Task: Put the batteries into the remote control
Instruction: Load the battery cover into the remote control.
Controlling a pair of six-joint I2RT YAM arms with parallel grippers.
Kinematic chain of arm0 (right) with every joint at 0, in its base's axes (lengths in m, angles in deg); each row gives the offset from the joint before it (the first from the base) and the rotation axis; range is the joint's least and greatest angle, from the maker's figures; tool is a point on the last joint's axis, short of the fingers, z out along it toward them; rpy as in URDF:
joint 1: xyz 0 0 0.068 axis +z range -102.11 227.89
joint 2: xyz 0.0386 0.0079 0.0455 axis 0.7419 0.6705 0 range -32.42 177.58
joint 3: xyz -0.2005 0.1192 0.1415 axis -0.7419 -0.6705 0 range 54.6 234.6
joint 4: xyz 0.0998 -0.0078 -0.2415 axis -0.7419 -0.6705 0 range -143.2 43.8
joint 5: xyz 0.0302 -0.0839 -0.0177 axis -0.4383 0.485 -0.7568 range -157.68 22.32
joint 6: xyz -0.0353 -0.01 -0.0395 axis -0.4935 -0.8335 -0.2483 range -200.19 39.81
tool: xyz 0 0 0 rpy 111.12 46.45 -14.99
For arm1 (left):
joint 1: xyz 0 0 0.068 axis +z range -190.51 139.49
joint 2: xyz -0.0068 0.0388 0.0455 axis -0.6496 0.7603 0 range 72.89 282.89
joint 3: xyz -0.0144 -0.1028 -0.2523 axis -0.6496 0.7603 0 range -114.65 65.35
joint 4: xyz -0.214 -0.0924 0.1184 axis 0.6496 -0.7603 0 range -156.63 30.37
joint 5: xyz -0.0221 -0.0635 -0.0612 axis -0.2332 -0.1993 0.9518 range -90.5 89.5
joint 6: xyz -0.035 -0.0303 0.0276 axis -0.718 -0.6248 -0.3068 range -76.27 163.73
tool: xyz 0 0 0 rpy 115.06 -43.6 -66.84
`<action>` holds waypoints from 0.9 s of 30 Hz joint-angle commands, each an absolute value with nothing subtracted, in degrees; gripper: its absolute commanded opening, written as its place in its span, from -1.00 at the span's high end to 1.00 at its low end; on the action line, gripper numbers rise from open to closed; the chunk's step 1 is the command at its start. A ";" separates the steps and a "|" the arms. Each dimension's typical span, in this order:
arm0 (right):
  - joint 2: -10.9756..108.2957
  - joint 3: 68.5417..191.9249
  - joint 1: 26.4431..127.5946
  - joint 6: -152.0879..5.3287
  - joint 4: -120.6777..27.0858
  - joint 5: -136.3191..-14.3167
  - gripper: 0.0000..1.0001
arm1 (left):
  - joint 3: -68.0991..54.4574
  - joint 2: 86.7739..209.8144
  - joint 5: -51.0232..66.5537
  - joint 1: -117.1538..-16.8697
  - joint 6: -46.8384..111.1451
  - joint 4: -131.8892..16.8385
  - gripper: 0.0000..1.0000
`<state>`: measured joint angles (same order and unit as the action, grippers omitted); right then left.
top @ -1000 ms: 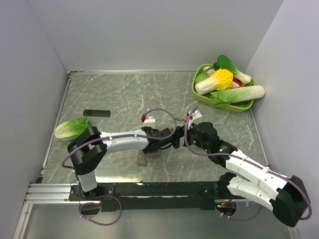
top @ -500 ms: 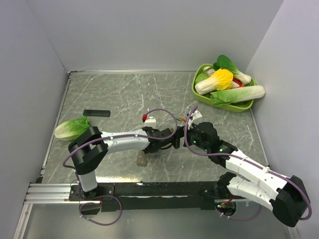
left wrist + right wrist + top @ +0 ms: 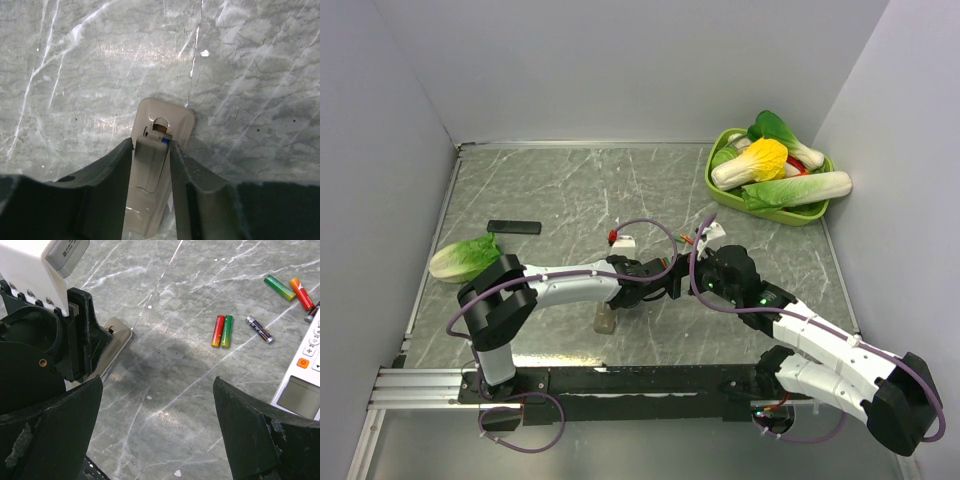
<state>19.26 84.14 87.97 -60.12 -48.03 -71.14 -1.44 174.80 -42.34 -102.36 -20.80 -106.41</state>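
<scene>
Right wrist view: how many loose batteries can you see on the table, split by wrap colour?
Green batteries: 2
Red-orange batteries: 2
Dark battery: 1
Dark end cut off at the right edge, likely a battery: 1
Total: 6, counting the cut-off one

You've got a grey marble-look tabletop (image 3: 570,190), plain pale lilac walls (image 3: 620,70) on three sides, a metal rail (image 3: 420,385) along the near edge, and soft overhead glare.

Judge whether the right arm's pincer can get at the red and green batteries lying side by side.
Probably yes: the right pincer hangs open over the table, and the two batteries lie just ahead with nothing between.
</scene>
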 commanded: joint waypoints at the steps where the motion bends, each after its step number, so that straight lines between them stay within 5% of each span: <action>1: 18.91 84.48 88.06 -59.63 -44.71 -72.34 -0.99 | -3.21 175.90 -42.24 -103.27 -20.25 -105.33 0.15; 15: 20.92 86.41 88.14 -60.07 -44.97 -75.41 -0.99 | -0.40 165.54 -42.42 -103.18 -23.67 -103.85 -0.16; 22: 30.76 91.42 88.49 -63.48 -43.56 -83.57 -0.99 | 15.39 145.97 -39.35 -100.90 -26.75 -94.89 -0.67; 27: 44.27 100.98 90.95 -70.16 -45.94 -88.42 -0.90 | 28.49 134.25 -35.13 -97.30 -29.56 -88.37 -0.72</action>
<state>36.35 92.77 88.75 -63.86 -46.78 -82.86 21.01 140.35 -38.71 -99.62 -26.05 -94.13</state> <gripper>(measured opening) 0.987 0.851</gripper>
